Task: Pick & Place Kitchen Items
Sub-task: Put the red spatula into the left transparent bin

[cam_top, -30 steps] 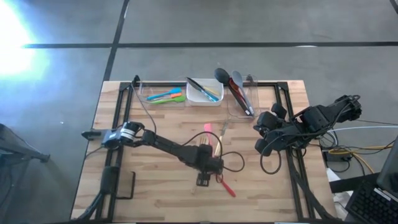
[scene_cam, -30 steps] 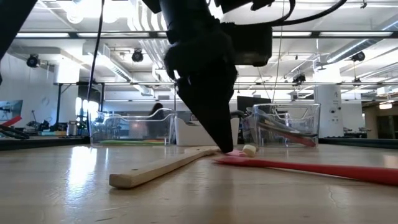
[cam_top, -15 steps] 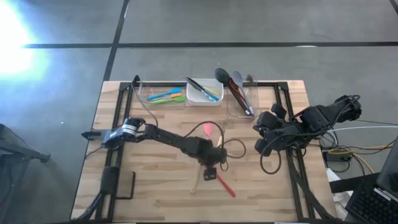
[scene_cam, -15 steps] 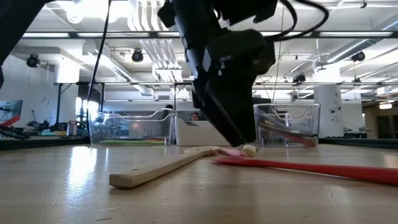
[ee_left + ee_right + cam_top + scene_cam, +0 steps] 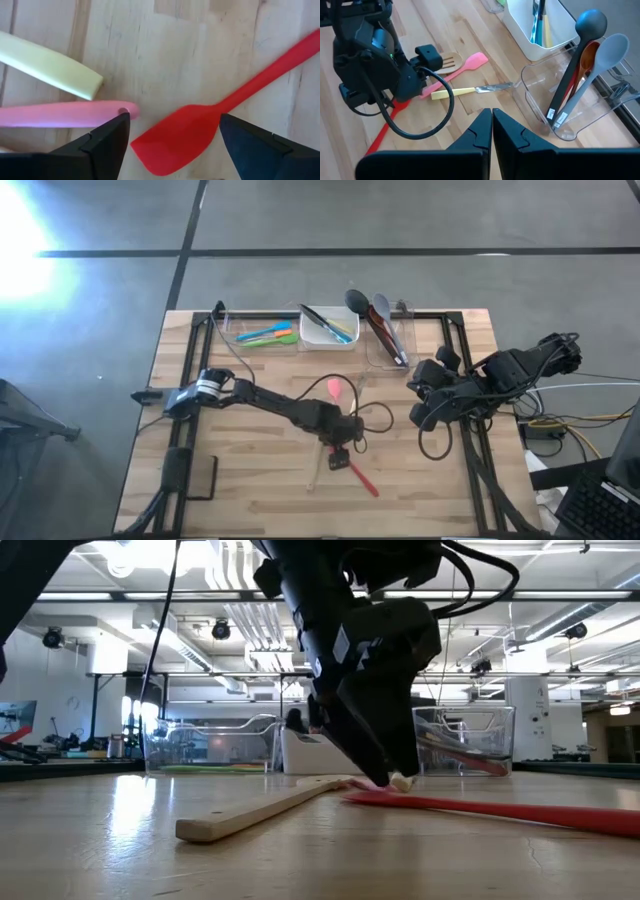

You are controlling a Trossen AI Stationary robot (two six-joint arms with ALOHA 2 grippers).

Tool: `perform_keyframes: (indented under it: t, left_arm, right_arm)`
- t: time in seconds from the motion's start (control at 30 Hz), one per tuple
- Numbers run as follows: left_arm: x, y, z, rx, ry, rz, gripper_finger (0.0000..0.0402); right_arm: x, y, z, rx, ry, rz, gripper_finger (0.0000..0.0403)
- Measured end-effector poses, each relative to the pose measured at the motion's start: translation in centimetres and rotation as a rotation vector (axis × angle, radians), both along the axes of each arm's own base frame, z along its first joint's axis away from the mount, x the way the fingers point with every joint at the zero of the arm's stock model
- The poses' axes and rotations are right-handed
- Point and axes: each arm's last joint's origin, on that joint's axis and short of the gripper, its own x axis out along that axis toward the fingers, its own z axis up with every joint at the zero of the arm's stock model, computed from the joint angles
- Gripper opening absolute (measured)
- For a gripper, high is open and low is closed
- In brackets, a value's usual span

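A red spatula (image 5: 358, 473) lies flat on the wooden table, its blade (image 5: 175, 137) toward the middle. My left gripper (image 5: 174, 119) points steeply down over it, open, one finger on each side of the blade; I see no touch. Beside the blade lie the end of a pink spatula's handle (image 5: 65, 114) and a pale yellow handle (image 5: 50, 67). A wooden fork (image 5: 260, 812) lies along the table left of them. My right gripper (image 5: 492, 112) hangs shut and empty above the table's right side (image 5: 425, 402).
At the far edge stand a clear tub (image 5: 262, 332) with teal, orange and green utensils, a white tub (image 5: 330, 330), and a clear tub (image 5: 385, 345) holding a black ladle, a grey spoon and a red utensil. Black cables (image 5: 375, 420) loop near my left wrist.
My left gripper has shifted a little toward the table's right edge and has rolled about its own axis, coming to stand over the red spatula's blade. The utensils on the table have stayed where they were.
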Motion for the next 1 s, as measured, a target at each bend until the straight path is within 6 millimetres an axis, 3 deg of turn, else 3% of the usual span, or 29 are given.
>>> perform_keyframes:
  t: [0.4,1.0]
  left_arm:
    - [-0.2,-1.4,-2.6,0.008,0.049,-0.048,0.0312]
    - [-2.0,-5.2,-4.0,0.153,0.061,-0.221,0.0312]
  right_arm:
    - [0.0,0.0,0.0,-0.001,0.001,0.002,0.0008]
    - [0.0,0.0,0.0,-0.004,0.004,0.006,0.0008]
